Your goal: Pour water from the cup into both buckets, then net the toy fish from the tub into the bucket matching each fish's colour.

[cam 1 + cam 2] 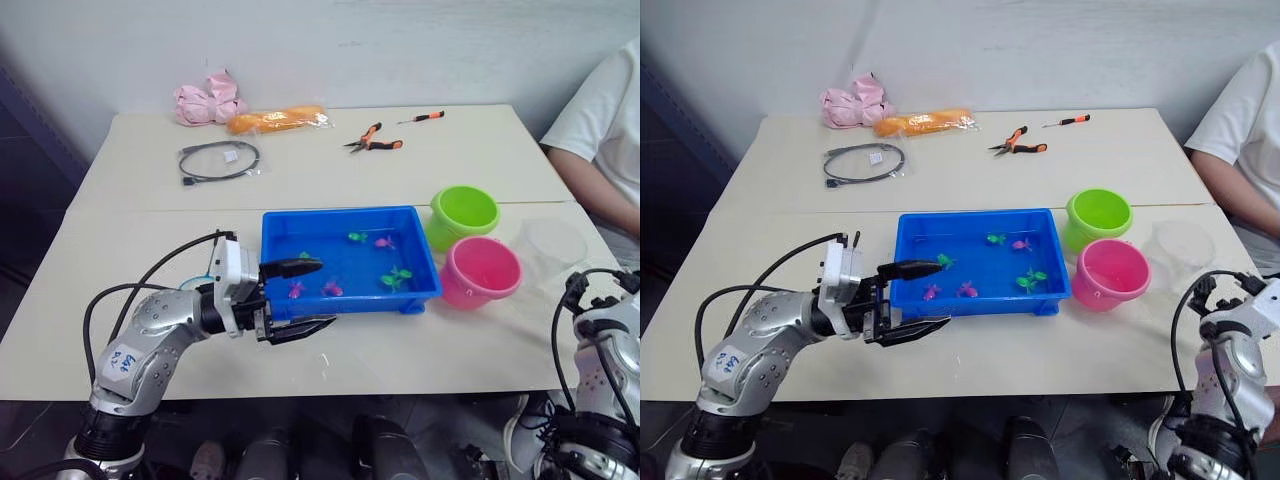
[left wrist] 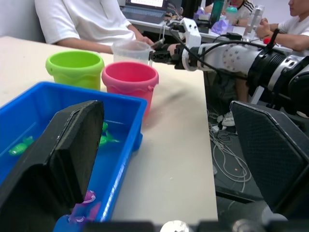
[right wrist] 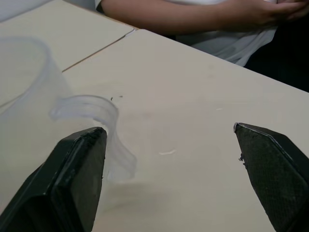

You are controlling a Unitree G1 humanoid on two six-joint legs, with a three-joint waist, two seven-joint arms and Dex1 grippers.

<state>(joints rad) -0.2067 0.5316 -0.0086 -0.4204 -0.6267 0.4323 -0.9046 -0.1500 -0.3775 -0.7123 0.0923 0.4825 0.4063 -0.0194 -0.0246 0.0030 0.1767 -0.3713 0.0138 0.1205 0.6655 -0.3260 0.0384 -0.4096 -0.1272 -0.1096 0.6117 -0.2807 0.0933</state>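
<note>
Tub [image 1: 278,232] holds water, pink and green toy fish [image 1: 392,278]; both grippers [image 1: 300,298] [image 3: 169,145] spread wide, holding nothing.

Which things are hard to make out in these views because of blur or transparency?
Right wrist view: the clear cup is faint, only its handle outlined, and the near fingers are soft. Left eye view: the cup nearly blends into the table. Left wrist view: the fingers are sharp.

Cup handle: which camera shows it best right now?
Right wrist view: the cup handle sits close, just ahead of the open right gripper. The eye views show the cup faintly beside the pink bucket; the left wrist view shows it behind the buckets.
</note>
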